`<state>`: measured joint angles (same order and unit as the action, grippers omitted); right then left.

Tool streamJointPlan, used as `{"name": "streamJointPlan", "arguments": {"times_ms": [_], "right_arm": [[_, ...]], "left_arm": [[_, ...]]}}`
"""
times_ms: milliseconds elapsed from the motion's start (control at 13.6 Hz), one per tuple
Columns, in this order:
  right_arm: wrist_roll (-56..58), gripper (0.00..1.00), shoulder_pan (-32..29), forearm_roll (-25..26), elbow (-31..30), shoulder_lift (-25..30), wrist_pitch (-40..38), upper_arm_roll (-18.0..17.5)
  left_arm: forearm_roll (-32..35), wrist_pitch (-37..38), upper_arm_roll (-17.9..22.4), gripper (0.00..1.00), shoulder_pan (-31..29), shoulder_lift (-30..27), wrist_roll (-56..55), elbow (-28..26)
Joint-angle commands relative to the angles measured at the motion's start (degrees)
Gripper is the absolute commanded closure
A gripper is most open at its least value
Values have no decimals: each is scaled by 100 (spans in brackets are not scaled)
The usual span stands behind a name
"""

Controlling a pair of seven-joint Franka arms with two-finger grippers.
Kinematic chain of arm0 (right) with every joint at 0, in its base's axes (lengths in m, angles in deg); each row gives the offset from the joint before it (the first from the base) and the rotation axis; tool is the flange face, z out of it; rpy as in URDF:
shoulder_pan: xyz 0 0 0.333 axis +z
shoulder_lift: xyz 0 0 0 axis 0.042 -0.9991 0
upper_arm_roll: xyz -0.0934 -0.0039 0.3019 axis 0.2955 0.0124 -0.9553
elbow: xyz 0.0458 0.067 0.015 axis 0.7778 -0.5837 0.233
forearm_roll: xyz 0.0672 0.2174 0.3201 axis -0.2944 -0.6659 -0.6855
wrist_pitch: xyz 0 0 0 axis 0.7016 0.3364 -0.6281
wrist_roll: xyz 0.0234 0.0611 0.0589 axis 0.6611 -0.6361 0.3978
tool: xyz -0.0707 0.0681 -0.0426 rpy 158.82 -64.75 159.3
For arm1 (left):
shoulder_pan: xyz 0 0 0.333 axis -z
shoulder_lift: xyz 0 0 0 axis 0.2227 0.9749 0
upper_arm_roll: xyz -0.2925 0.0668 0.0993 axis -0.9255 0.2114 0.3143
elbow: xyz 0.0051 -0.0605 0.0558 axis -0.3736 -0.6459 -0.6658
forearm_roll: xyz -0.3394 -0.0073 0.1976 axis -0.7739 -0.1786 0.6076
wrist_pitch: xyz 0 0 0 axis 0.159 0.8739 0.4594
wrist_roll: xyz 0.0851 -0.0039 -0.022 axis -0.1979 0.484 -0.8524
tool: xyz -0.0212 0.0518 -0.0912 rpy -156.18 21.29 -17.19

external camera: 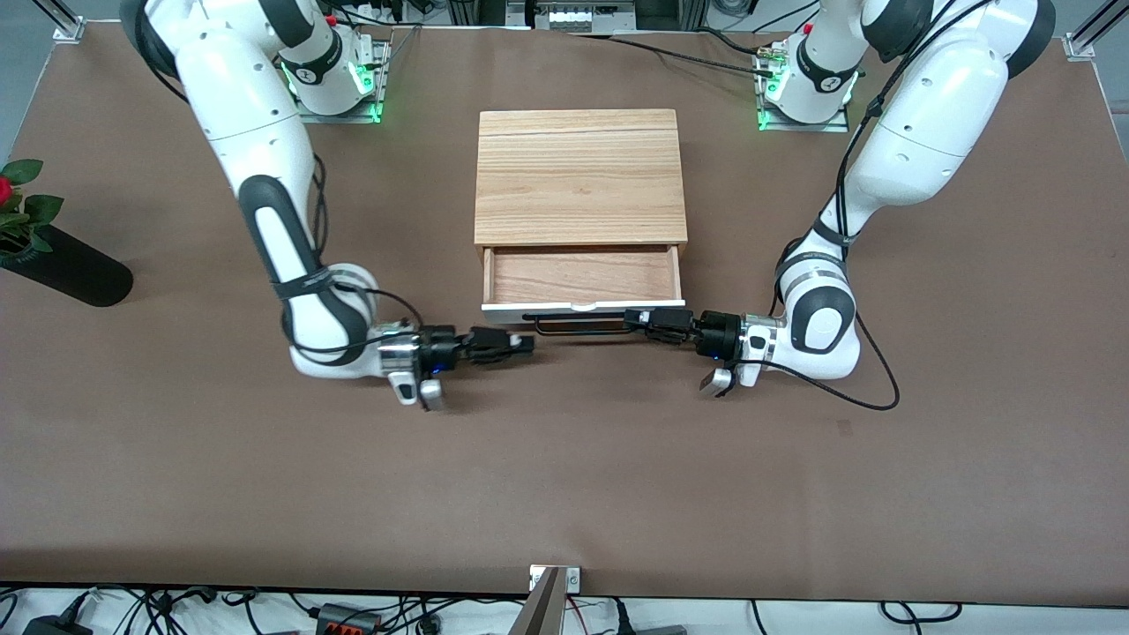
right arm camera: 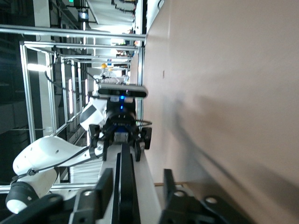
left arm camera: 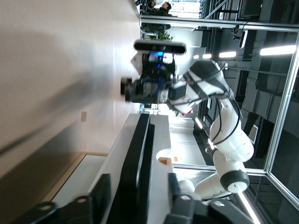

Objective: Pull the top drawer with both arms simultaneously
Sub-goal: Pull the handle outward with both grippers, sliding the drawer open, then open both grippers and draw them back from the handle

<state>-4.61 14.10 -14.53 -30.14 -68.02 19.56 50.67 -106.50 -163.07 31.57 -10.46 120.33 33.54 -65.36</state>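
Note:
The top drawer (external camera: 582, 275) stands pulled out of the wood-topped cabinet (external camera: 579, 176), its light-wood inside showing. Its white front panel (external camera: 617, 306) carries the thin black bar handle (external camera: 578, 317). My left gripper (external camera: 637, 318) is open at the handle's end toward the left arm; in the left wrist view the handle (left arm camera: 140, 154) runs between its spread fingers (left arm camera: 100, 196). My right gripper (external camera: 527, 343) is open, low by the handle's other end and just clear of it. In the right wrist view the handle (right arm camera: 124, 186) lines up between its fingers (right arm camera: 103, 186).
A black vase with a red flower (external camera: 62, 265) lies at the right arm's end of the table. A black cable (external camera: 873, 388) loops on the table by the left arm's wrist. A camera mount (external camera: 551, 586) stands at the table's front edge.

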Motion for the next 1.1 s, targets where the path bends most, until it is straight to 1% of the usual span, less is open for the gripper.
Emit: {"name": "streamJointPlan", "arguments": {"times_ms": [0, 74, 147, 221, 368, 441, 588, 735, 809, 882, 1029], "right_arm": [[7, 0, -16, 115, 139, -69, 53, -45], [-54, 0, -16, 124, 139, -17, 53, -45], [-98, 0, 10, 202, 148, 44, 70, 34], [-229, 0, 54, 455, 183, 88, 70, 165], [-597, 0, 37, 886, 200, 281, 79, 219], [-782, 0, 54, 1149, 209, 352, 96, 323], [-1107, 0, 90, 1799, 437, 510, 123, 552], [-1625, 0, 72, 2878, 560, 729, 123, 667], [-1871, 0, 81, 3493, 639, 844, 123, 719], [-2065, 0, 72, 4073, 727, 932, 123, 729], [-2286, 0, 46, 5338, 807, 1134, 105, 738]], "left_arm": [[94, 101, 13, 0, -21, -66, 113, -40], [94, 101, 13, 0, -12, -66, 113, 30], [103, 101, 13, 0, -21, -66, 113, 118], [112, 101, 13, 0, -21, -66, 70, 232], [129, 101, 31, 0, -21, -66, 17, 434], [130, 101, 39, 0, -30, -66, 16, 514], [147, 101, 83, 0, -30, -75, 16, 672], [234, 101, 232, 0, -4, -84, -27, 944], [583, 101, 294, 0, 31, -110, -62, 1119], [1048, 101, 303, 0, 14, -110, -298, 1408], [1918, 145, 303, 0, -47, -136, -1035, 1927]]}}
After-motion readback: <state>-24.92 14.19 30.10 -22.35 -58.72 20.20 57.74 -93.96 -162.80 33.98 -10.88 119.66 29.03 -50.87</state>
